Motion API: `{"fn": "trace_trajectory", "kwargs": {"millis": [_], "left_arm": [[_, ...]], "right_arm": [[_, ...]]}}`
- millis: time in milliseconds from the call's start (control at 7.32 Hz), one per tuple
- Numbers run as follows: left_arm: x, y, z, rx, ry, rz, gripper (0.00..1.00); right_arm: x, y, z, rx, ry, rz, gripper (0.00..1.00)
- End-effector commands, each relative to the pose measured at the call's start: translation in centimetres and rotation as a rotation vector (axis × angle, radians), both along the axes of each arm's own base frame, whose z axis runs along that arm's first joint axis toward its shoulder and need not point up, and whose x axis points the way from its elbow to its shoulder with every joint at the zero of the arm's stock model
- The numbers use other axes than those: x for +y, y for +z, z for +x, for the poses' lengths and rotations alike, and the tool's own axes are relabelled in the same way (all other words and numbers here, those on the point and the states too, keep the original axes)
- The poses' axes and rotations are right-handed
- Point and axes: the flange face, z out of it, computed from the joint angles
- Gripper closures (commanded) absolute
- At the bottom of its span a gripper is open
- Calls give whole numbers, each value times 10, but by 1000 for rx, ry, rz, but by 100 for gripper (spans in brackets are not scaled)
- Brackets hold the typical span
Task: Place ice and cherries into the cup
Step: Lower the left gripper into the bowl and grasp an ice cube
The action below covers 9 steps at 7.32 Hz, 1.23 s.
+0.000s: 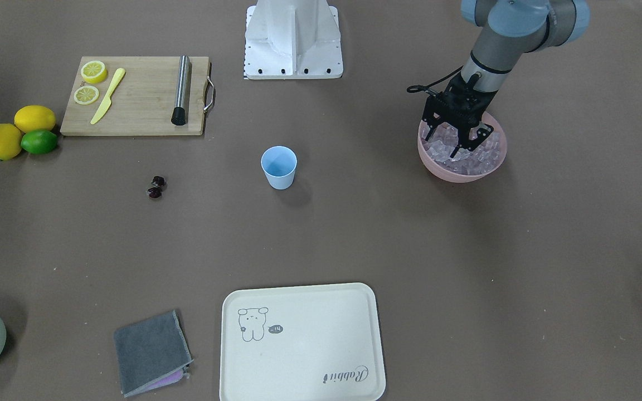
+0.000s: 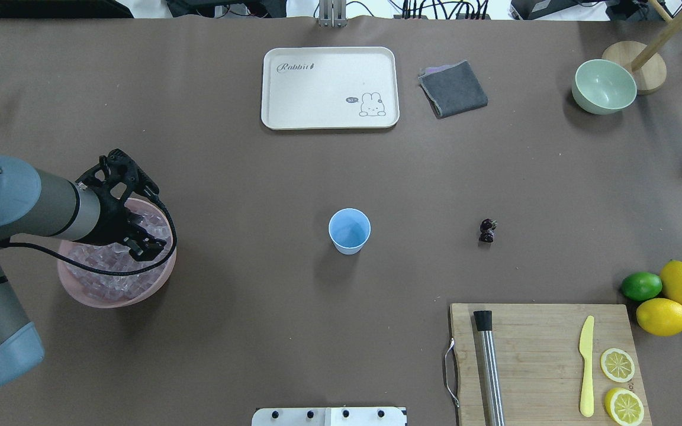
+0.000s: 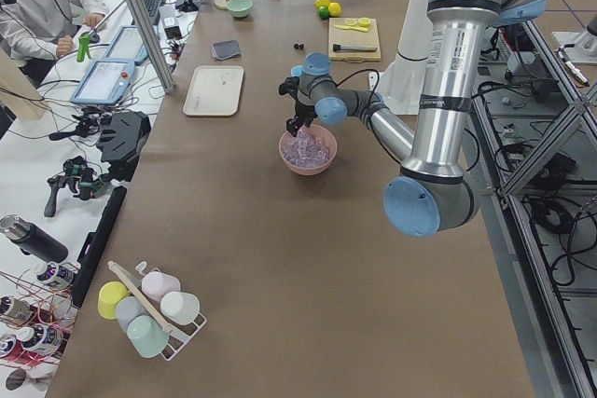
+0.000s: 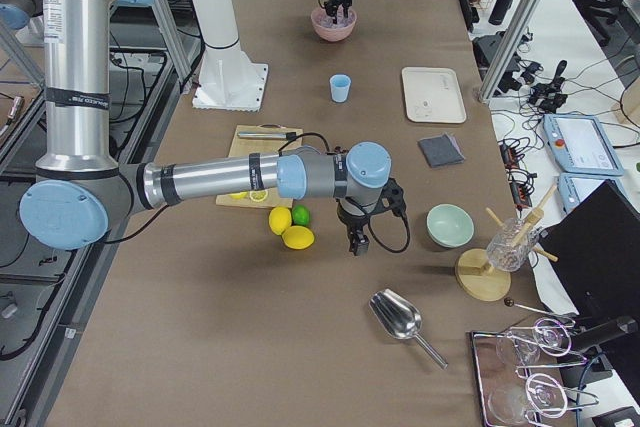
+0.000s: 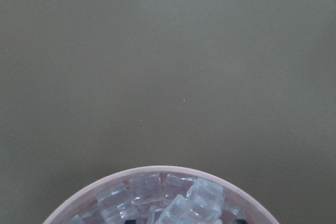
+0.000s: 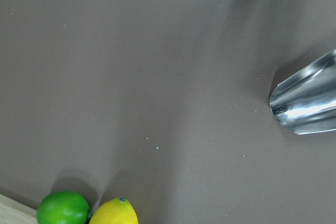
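Note:
The pale blue cup (image 1: pixel 279 167) stands upright and empty mid-table; it also shows in the overhead view (image 2: pixel 349 231). The dark cherries (image 1: pixel 156 186) lie on the table as a pair, well apart from the cup (image 2: pixel 487 231). The ice (image 1: pixel 488 153) is heaped in a pink bowl (image 1: pixel 455 172). My left gripper (image 1: pixel 456 139) points down into this bowl, jaws spread open, fingertips at the ice (image 2: pixel 104 266). The left wrist view shows the ice cubes (image 5: pixel 157 198) just below. My right gripper (image 4: pixel 355 237) shows in the exterior right view, near the lemons; I cannot tell its state.
A wooden cutting board (image 2: pixel 530 355) holds lemon slices, a yellow knife and a steel muddler. Two lemons and a lime (image 2: pixel 642 286) lie beside it. A cream tray (image 2: pixel 329 86), grey cloth (image 2: pixel 453 89), pale green bowl (image 2: pixel 604 87) and a metal scoop (image 6: pixel 307 103) are farther off.

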Motion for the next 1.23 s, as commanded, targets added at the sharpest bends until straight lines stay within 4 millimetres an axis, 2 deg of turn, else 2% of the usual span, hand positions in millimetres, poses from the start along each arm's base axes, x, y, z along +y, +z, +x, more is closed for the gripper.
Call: {"fn": "trace_trajectory", "kwargs": {"millis": [0, 273, 819, 1092], "left_arm": [[1, 1, 10, -7, 6, 4, 31], [-3, 4, 15, -14, 9, 3, 32], [-5, 12, 8, -27, -2, -7, 32], [-5, 11, 9, -24, -5, -9, 37]], "right_arm": [[0, 4, 0, 0, -1, -8, 0], [0, 4, 0, 0, -1, -8, 0], [1, 3, -1, -16, -1, -8, 0], [1, 3, -1, -17, -1, -10, 0]]}}
